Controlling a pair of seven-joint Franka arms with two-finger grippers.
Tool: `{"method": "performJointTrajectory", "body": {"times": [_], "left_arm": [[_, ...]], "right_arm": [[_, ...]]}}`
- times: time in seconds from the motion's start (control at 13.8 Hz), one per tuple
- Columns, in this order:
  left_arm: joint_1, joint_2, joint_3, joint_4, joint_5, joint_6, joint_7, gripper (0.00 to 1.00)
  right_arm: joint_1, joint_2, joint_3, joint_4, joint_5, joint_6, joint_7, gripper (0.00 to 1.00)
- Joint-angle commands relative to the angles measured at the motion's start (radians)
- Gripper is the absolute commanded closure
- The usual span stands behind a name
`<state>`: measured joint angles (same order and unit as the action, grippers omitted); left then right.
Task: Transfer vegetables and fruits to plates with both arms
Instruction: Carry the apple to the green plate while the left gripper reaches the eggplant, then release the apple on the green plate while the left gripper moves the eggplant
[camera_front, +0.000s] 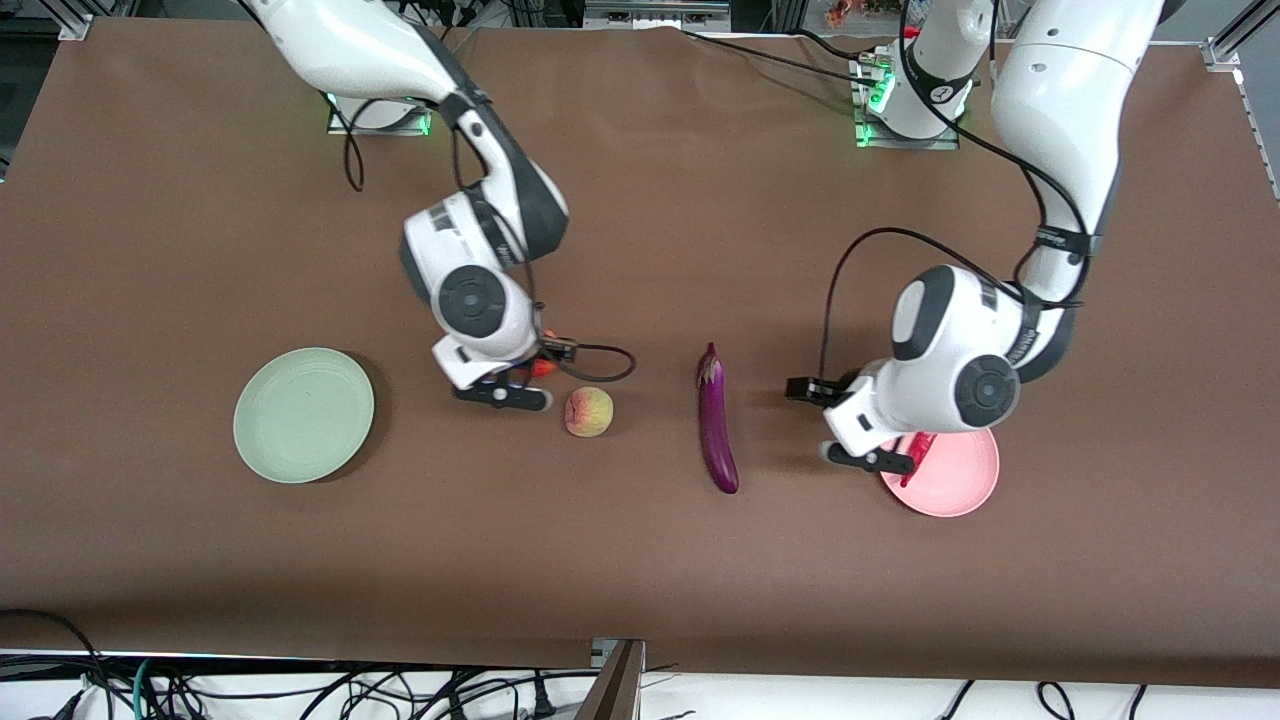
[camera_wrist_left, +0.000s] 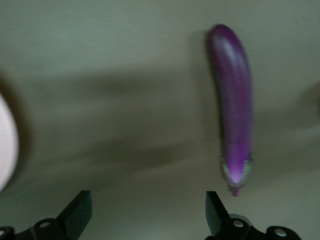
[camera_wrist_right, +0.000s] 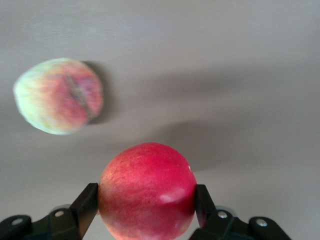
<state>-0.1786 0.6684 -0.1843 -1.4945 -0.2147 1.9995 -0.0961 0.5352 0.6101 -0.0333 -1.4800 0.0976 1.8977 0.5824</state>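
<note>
Gripping the red fruit between both fingers, our right gripper hangs above the brown table beside the peach. From the front only a sliver of that red fruit shows under the right wrist, but it is lifted off the table. The right wrist view shows the peach lying apart from the held fruit.

Our left gripper is released, its fingers spread wide with nothing between them. From the front it sits at the edge of the pink plate, on the side toward the eggplant. The chili lies on that plate, partly hidden under the left wrist.

We see the eggplant lying on the table between the two grippers, its cap end pointing toward the robot bases and its rounded end nearer the front camera. It is apart from the peach and from the pink plate. In the left wrist view the eggplant lies clear of the open fingers, and a pale sliver of the pink plate shows at the frame's edge.

The green plate sits toward the right arm's end of the table, well apart from the peach, with nothing on it.
</note>
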Motion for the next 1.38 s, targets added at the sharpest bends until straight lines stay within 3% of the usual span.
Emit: {"method": "performJointTrajectory", "body": {"times": [0.0,0.29,0.65,0.73,0.8,0.87,1.09,1.23,1.31], "left_arm": [[-0.096,0.013,0.005,-0.003,-0.023,0.126,-0.123,0.0],[-0.212,0.086,0.02,-0.015,0.01,0.309,-0.275,0.0],[-0.24,0.171,0.025,-0.02,0.15,0.453,-0.289,0.0],[-0.242,0.177,0.026,-0.02,0.164,0.462,-0.281,0.07],[-0.236,0.174,0.025,-0.021,0.187,0.461,-0.287,0.55],[-0.234,0.174,0.025,-0.024,0.186,0.453,-0.3,0.84],[-0.219,0.137,0.025,-0.062,0.189,0.426,-0.301,0.94],[-0.185,0.093,0.028,-0.058,0.193,0.333,-0.297,0.94],[-0.153,0.056,0.028,-0.053,0.195,0.259,-0.292,0.94]], "right_arm": [[-0.082,-0.052,-0.042,-0.022,0.013,-0.1,-0.171,0.71],[-0.174,-0.043,-0.207,-0.028,0.011,-0.123,-0.464,0.71],[-0.359,0.028,-0.211,-0.031,-0.004,-0.051,-0.607,0.7],[-0.38,0.039,-0.211,-0.032,0.0,-0.037,-0.622,0.7],[-0.394,0.057,-0.211,-0.032,0.001,-0.02,-0.624,0.69],[-0.396,0.066,-0.211,-0.034,0.001,0.001,-0.625,0.69],[-0.411,0.102,-0.211,-0.037,0.004,0.046,-0.625,0.69],[-0.411,0.108,-0.211,-0.061,0.002,0.093,-0.625,0.67],[-0.409,0.108,-0.211,-0.065,0.002,0.102,-0.627,0.44]]}}
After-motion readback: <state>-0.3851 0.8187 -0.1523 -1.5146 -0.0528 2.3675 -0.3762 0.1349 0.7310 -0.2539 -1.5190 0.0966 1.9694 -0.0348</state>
